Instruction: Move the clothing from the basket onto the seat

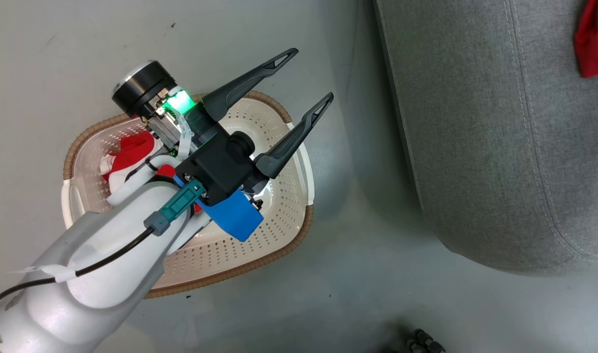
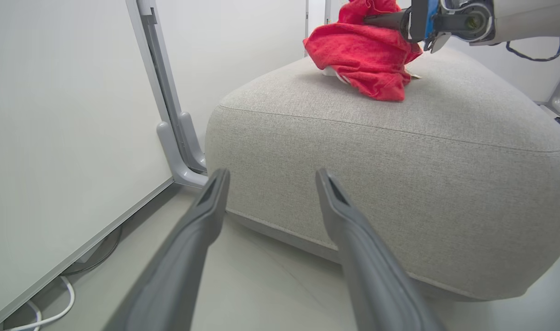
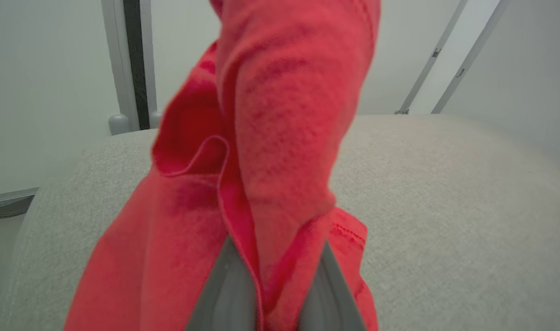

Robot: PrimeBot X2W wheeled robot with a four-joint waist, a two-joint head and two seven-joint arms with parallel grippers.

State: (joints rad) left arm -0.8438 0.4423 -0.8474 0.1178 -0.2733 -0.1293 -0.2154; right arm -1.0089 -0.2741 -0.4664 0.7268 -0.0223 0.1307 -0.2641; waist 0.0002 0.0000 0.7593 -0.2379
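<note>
The pale left forearm [image 1: 107,255] is seen closest in the head view. At its end the left gripper [image 1: 312,73] is held above the cream-white perforated plastic basket [image 1: 279,255] with a brown woven-look rim, its two long dark fingers spread wide with nothing between them. A soft red garment with white bands [image 1: 132,149] is seen lying inside the basket, partly hidden by the arm. The basket is set on the pale grey floor [image 1: 367,294], near the large light-grey fabric sofa [image 1: 475,122] but apart from it. Farther off, on the sofa's top, a plain red fabric garment [image 2: 367,55] is pinched between the narrowly closed fingers of the right gripper [image 3: 277,248]. Its lower folds are rested on the cushion and the gripped part is held up above them.
</note>
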